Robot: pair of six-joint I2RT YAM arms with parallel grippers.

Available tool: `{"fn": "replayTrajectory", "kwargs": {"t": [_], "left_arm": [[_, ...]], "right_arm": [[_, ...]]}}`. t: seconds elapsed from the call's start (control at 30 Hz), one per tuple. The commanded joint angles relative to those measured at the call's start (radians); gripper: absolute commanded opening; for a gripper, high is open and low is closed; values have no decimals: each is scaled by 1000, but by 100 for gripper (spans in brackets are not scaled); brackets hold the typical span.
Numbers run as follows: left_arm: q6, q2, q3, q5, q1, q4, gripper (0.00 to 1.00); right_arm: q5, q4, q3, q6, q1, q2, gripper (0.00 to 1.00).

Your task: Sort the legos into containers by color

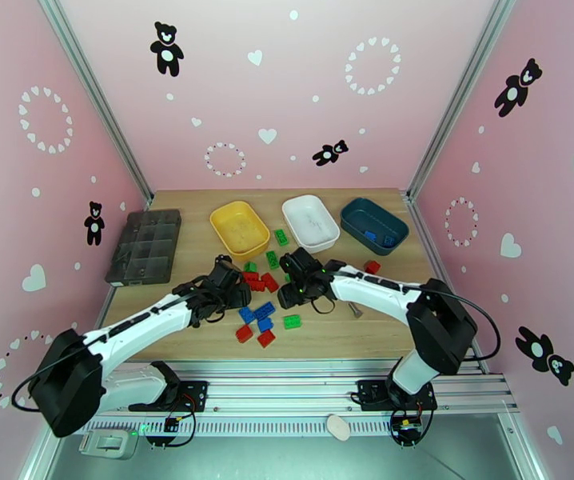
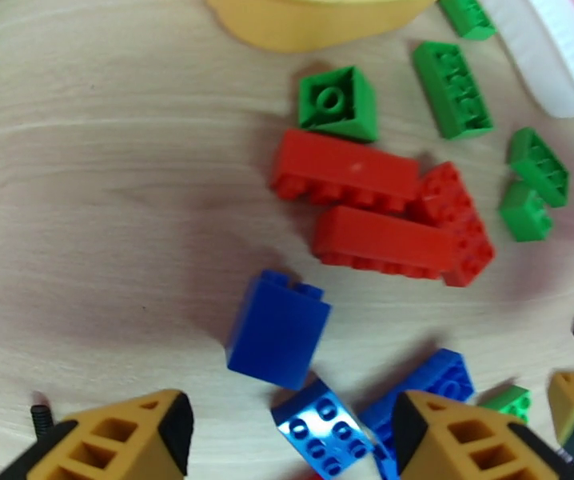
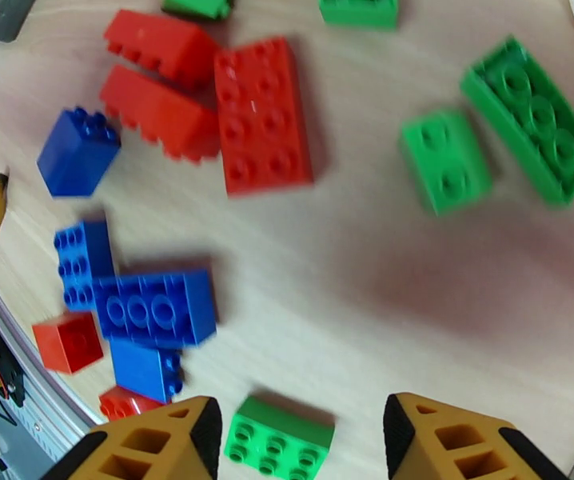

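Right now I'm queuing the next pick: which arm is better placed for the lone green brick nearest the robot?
Right. The right end effector hangs open directly over that green brick, with a finger on either side of it. The left end effector is over the blue bricks instead, farther to the left.

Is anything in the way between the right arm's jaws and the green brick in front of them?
Nothing visible does. The green brick lies alone on the bare table between the open jaws of the right gripper; the nearest blue brick sits off to one side.
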Motion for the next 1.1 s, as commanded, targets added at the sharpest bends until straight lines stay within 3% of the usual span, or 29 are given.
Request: {"fn": "replayTrajectory", "kwargs": {"t": [0.0,0.4,0.8,1.07], "left_arm": [[21,54,5,-26,8,29,66],[56,168,52,-56,9,58,61],[73,213,80,-41,8,60,47],[79,186,79,-28,9,46,32]], "right_arm": [[-1,38,-28,42,8,-70,57],[19,42,-47,57,8,-117,55],[45,40,-51,55,9,-133,54],[59,34,-44,53,8,-142,52]]}}
